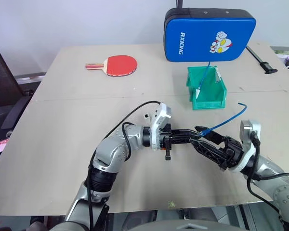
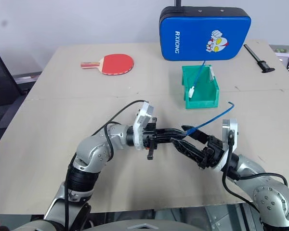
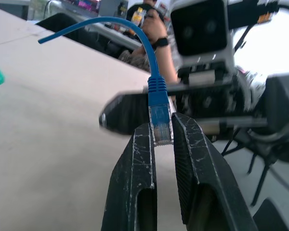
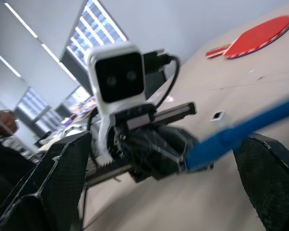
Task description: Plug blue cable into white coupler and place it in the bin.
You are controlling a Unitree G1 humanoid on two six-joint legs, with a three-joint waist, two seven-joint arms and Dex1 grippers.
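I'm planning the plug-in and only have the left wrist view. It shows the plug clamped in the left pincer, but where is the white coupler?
Observer: The white coupler lies loose on the table, beside the left wrist, with nothing holding it.
Operator: What is the right pincer doing?
Observer: The right pincer is open, its fingers apart on either side of the left pincer tip and the blue cable.
Operator: Is the bin free?
Observer: No, a second blue cable leans inside the bin.
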